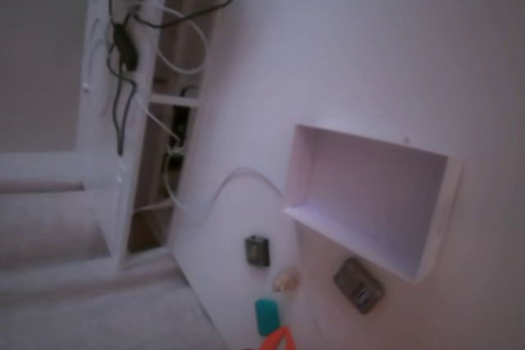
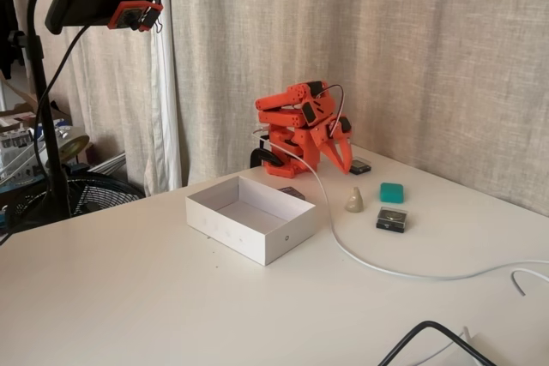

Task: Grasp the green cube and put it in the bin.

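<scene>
Five small items lie loose on the white desk [image 2: 129, 289], listed here by their place relative to the bin [image 2: 250, 218], nearest the side fixed camera first.

Bin: white, open-topped, low-walled, seemingly empty (its floor is only partly visible).

White cable [image 2: 360, 259]: runs from the arm across the desk just right of the bin in the side fixed view, between bin and small items.

Dark grey square block [image 2: 391, 219]: right of the bin, beyond the cable.

Beige lump [image 2: 354, 201]: right of the bin, beside the block.

Green cube [image 2: 392, 192]: right of the bin and further back, just behind block and lump, resting free on the desk, nothing touching it.

Small dark box: just behind the bin, in front of the arm base.

Second dark block [image 2: 360, 166]: behind the cube, near the arm.

Orange arm [image 2: 296, 126]: behind the bin, folded low. Tool [image 2: 343, 156] hangs points-down, holding nothing; its jaws are closed. In the other fixed view only an orange tip [image 1: 279, 339] shows, just beside the cube [image 1: 267, 315].

Hazards, as a judgement: the cube is small and round-cornered, so an off-centre pinch could squirt it away. The lump and block crowd its near side; a wide approach could knock them. The cable lies across the carry path to the bin and could snag.
</scene>
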Robot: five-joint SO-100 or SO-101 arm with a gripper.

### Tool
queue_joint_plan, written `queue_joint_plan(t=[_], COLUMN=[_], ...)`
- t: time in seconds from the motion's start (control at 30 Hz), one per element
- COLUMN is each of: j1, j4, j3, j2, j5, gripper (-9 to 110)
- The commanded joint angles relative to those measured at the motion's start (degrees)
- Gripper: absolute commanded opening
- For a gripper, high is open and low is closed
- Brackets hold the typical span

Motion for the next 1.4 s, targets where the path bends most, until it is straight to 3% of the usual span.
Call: queue_joint_plan(t=[0.0,1.37], j1=[-0.35,-2.2], j4=[0.09,0.09], j3=[-0.26,-0.26], j2=[0.44,0.44], j5=[-0.26,-2.02], gripper=[-8,-8])
